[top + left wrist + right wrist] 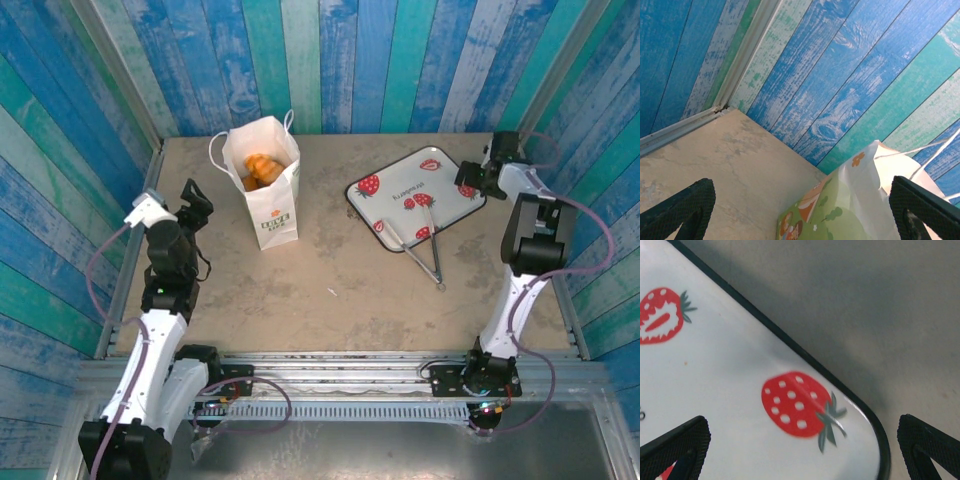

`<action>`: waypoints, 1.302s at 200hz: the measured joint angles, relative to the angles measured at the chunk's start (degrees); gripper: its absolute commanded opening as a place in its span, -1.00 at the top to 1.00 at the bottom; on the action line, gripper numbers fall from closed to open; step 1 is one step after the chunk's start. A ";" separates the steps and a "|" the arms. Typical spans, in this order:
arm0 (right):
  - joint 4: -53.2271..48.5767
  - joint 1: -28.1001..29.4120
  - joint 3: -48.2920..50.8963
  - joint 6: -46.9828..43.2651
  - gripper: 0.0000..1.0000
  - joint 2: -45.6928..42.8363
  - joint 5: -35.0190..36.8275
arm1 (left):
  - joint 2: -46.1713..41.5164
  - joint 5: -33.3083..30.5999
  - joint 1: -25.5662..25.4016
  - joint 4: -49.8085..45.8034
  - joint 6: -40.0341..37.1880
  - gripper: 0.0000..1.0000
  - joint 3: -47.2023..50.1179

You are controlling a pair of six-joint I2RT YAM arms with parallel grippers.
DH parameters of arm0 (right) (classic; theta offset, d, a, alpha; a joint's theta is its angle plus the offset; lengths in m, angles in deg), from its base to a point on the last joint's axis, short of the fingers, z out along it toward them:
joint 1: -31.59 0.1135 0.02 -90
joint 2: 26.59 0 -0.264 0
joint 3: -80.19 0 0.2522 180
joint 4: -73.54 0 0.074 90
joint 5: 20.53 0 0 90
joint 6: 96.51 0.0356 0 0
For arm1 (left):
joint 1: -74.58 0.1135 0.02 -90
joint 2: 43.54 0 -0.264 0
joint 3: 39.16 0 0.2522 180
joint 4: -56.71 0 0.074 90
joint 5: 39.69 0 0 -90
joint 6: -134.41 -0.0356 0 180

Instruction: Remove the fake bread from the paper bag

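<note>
Your left gripper (196,203) is open, with nothing between its fingers. It sits to the left of the bag (270,195), near it but apart. In the left wrist view the bag's printed side and a thin loop handle rise ahead of the fingers (682,205), which do not touch them.

The bag stands upright on the far left-centre part of the counter (330,290), with its mouth open to the top. The bread (262,170) is inside it. You can see orange-brown pieces through the mouth, but how many you cannot tell.

Your right gripper (468,180) is open and empty too, at the far right of the counter over the right corner of the tray (400,185). In the right wrist view a strawberry print beside the tray's rounded, dark-edged corner lies between the fingers (675,445). You cannot tell whether they touch the tray.

The tongs (425,250) lie with their spread tips on the tray and their joined end on the counter nearer you.
</note>
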 measured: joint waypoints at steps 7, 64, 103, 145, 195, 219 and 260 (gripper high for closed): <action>-0.42 0.00 -1.84 -0.31 -1.00 1.36 -0.11 | 0.00 0.28 0.00 -0.15 -0.02 -0.87 0.00; -5.01 0.00 -18.21 -3.19 -1.00 11.65 -1.01 | 0.28 3.80 0.00 -2.97 -0.22 -0.88 -2.97; -9.31 0.00 -23.39 -5.20 -1.00 15.30 -3.15 | 0.96 6.58 0.00 -4.52 -0.20 -0.88 -6.51; -10.86 0.00 -21.53 -6.49 -0.98 15.28 -5.16 | 3.08 9.03 0.00 -6.91 -0.17 -0.87 -8.61; -9.90 -0.02 -13.42 -7.96 -0.95 10.80 -6.12 | 3.69 11.80 0.00 -8.22 0.04 -0.88 -10.14; -8.83 -0.02 -8.41 -7.89 -0.95 7.67 -6.86 | 3.54 12.00 0.00 -8.50 0.17 -0.87 -11.52; -7.17 1.01 -0.85 -7.17 -0.99 2.64 -7.13 | 3.34 11.15 0.00 -10.75 0.70 -0.87 -13.05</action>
